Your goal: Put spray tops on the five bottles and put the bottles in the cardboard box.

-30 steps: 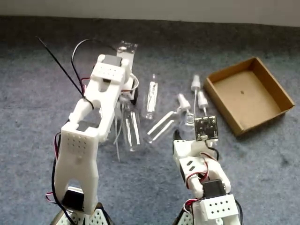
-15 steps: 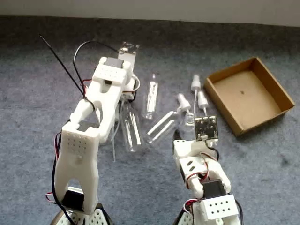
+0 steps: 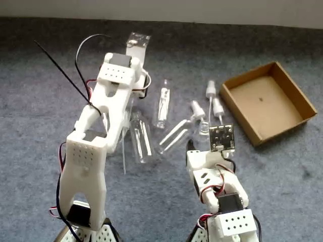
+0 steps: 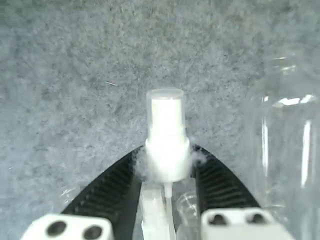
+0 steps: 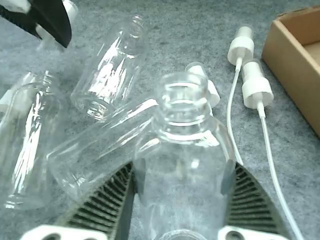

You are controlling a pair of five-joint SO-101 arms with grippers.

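Note:
My left gripper (image 4: 166, 167) is shut on a white spray top (image 4: 166, 140), held above the grey carpet beside a clear bottle (image 4: 285, 130). In the high view the left arm's wrist (image 3: 117, 75) hangs over the far-left bottles. My right gripper (image 5: 182, 175) is shut on a clear bottle (image 5: 182, 150) with an open, uncapped neck; the same bottle (image 3: 203, 129) sits mid-table. Four more bottles (image 3: 140, 137) (image 3: 162, 106) (image 3: 174, 135) lie on their sides. Loose spray tops (image 3: 211, 89) (image 3: 218, 106) (image 3: 197, 107) lie beside the cardboard box (image 3: 298, 103).
The box (image 5: 292, 47) stands at the right with nothing in it. The left arm's wrist camera shows at the far side. The loose tops' thin dip tubes (image 5: 265, 145) trail across the carpet beside the held bottle. The left arm's black fingers (image 5: 50, 20) show far off.
The left arm has shifted slightly toward the far side with the spray top in its grip. The right arm and its bottle have not moved.

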